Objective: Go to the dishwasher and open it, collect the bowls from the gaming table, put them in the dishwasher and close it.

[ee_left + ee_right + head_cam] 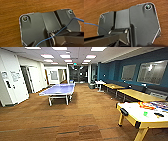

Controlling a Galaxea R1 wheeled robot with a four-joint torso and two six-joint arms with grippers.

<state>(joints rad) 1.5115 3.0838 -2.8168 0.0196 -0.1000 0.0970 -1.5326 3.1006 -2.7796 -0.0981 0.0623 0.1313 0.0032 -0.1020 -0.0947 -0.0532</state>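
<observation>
- The gaming table [140, 115] at four o'clock was cut off by the head view's right edge.
- Small items on its white top, one green [145, 113], were too blurred to identify.
- Notices [15, 76] on the wall at ten o'clock were unreadable.
- Both wrist views left the fingers indistinguishable.

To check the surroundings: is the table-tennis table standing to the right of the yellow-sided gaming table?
No, the table-tennis table stands far left of the gaming table.

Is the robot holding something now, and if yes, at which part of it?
It cannot be told: the wrist views look past the robot's own dark plates to the wooden floor, with no object seen.
</observation>
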